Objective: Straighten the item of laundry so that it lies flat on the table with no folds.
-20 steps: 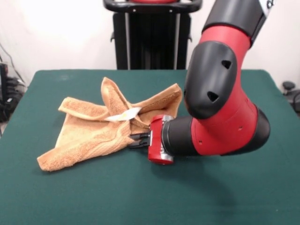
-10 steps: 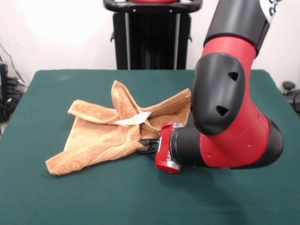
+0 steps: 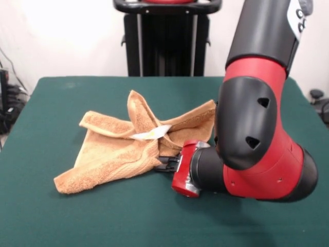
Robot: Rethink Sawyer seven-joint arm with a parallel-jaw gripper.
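Front view shows you a dark green worktop point(image 3: 61, 216) with an orange-tan terry towel point(image 3: 115, 154) lying crumpled left of centre. Its folds rise in a ridge, and a small white label point(image 3: 151, 134) sits on top near the middle. The red and black arm point(image 3: 257, 139) bends in from the right, low over the cloth. Its black hand point(image 3: 163, 164) is pressed against the towel's right edge and appears closed on that edge, with the fabric bunched around it.
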